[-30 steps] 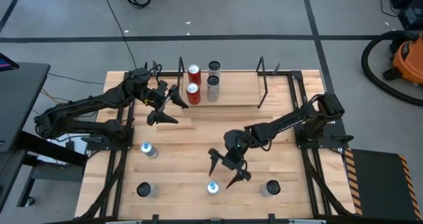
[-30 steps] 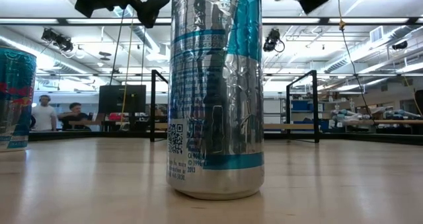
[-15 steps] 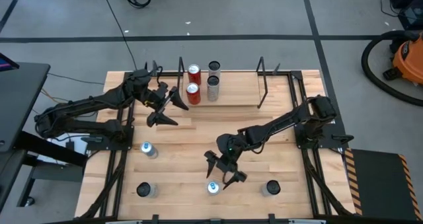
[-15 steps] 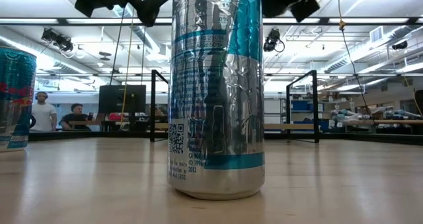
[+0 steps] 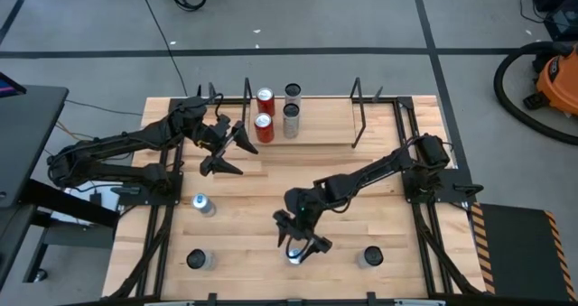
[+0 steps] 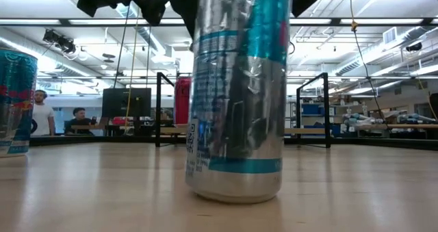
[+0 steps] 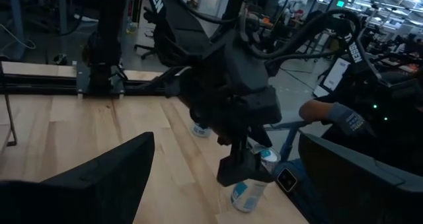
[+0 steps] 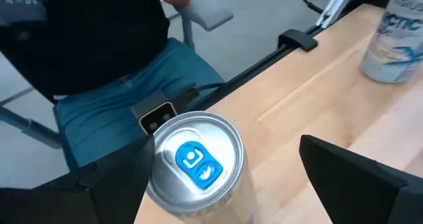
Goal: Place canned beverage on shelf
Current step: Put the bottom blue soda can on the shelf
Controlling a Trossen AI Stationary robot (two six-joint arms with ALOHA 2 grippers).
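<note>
The right hand [image 5: 296, 245] hangs low over a silver-and-blue can [image 5: 292, 255] at the near edge of the desk [image 5: 379, 175], fingers spread wide to either side of the can's top. In the right wrist view the can [image 8: 193, 164] sits between the two dark fingers [image 8: 109, 181], nearer one of them than the other; whether that finger touches it cannot be told. In the low view the can [image 6: 236, 102] appears tilted, not upright.

Risks, as judged from this pose:
- An off-centre close would push the can sideways before the far finger meets it, and a tall, narrow can already leaning may tip and roll off the desk's near edge just beyond the hand.
- A grip high on the rim could let the smooth wall slip during the lift.
- The carry to the shelf [image 5: 356, 118], far ahead of the hand, ends near two red cans [image 5: 265, 100] and two grey cans [image 5: 292, 112]; a low approach could knock them.

The left hand [image 5: 228, 148] waits, fingers spread, just short of the shelf and beside the red cans, left of the likely carry path.
</note>
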